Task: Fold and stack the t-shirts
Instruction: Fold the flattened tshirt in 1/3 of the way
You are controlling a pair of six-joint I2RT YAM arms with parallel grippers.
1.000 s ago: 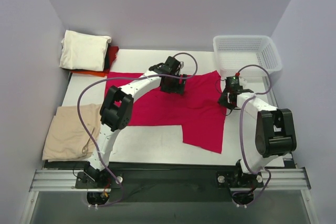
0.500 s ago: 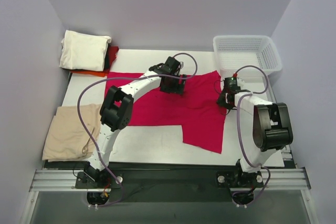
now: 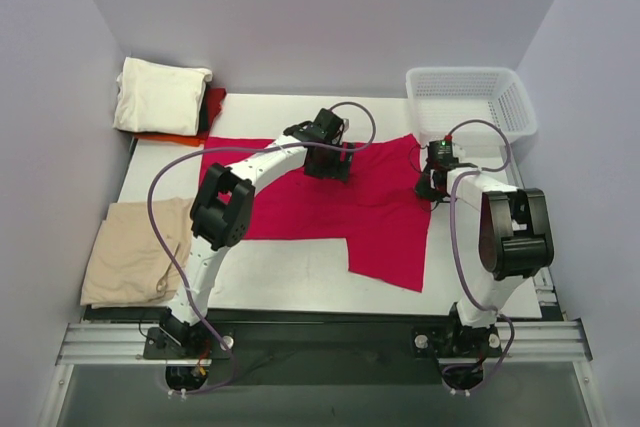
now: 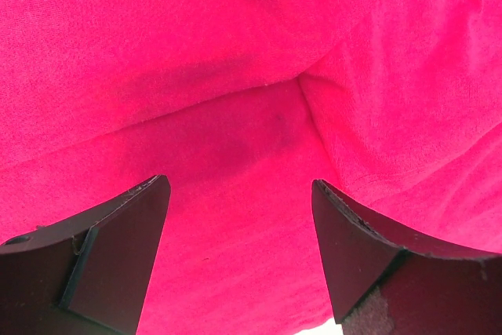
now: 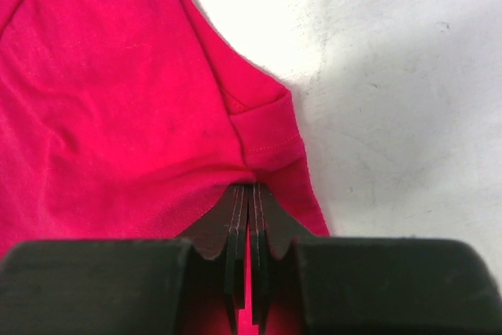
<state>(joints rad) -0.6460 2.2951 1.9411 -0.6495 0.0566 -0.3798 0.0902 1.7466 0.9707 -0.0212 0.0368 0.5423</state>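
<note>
A crimson-red t-shirt lies spread on the white table, its lower right part hanging toward the front. My left gripper hovers over the shirt's upper middle, jaws wide open, with only red cloth beneath the gap. My right gripper is at the shirt's right edge. In the right wrist view it is shut on a pinch of red cloth beside a stitched hem. A cream-white t-shirt lies folded on an orange-red one at the back left. A tan-beige t-shirt lies at the left.
A white lattice basket stands at the back right, just behind my right gripper. Bare table shows right of the shirt's edge. Purple cables loop over both arms. Walls close in on the left, back and right.
My right gripper has closed on the red shirt's right edge, and its arm has shifted slightly back. The left arm and the shirt have not moved.
</note>
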